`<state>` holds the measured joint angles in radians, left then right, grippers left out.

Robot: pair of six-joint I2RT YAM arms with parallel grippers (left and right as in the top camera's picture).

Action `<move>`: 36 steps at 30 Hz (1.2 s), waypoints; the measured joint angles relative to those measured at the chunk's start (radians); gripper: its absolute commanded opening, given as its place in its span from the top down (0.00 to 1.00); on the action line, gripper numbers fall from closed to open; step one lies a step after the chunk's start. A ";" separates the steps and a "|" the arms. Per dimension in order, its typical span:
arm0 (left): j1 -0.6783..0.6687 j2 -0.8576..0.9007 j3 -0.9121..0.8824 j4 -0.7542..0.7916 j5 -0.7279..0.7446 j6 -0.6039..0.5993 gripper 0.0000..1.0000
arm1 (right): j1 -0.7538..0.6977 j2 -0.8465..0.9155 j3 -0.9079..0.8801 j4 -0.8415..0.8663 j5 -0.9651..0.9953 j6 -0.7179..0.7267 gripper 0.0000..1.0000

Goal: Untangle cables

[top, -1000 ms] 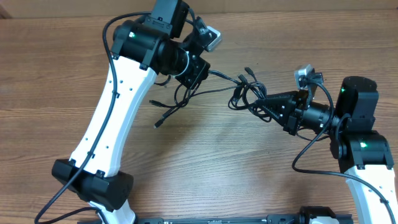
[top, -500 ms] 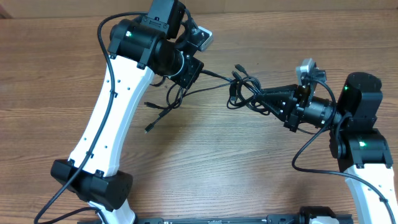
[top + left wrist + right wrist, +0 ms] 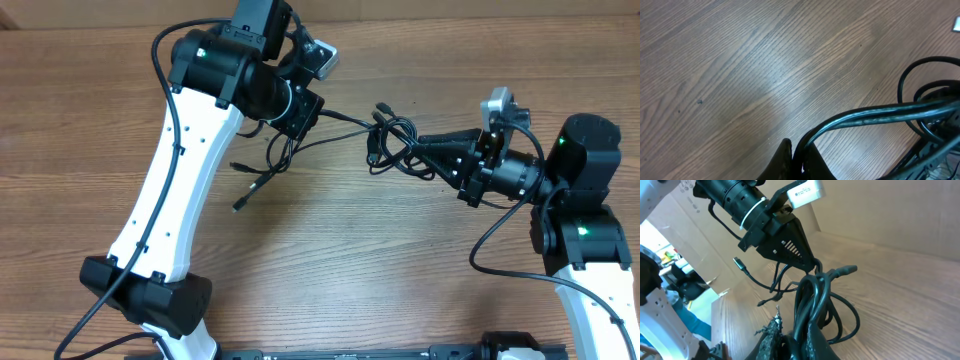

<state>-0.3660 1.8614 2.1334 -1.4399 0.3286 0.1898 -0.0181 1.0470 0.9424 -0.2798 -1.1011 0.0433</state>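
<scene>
**Two grips, knot intact**

The right gripper [image 3: 422,147] clamps the cables [image 3: 392,140]; their knotted loops bunch ahead of its jaws. Farther out, one strand runs taut into the left gripper [image 3: 322,114], jaws closed on it. Separation not yet done.

Robotics lab, white robot arm [image 3: 165,190] at wood-grain table [image 3: 350,270], cardboard wall [image 3: 900,210]

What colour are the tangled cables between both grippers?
The thin tangled cables are black; overhead view shows best.
</scene>
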 measured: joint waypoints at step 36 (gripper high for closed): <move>-0.110 0.006 -0.136 0.264 0.377 0.162 0.96 | 0.028 0.079 0.000 -0.056 0.069 0.143 0.96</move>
<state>-0.4759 1.8675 1.9972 -1.1763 0.7052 0.3515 0.0097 1.1255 0.9428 -0.3363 -1.0321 0.1860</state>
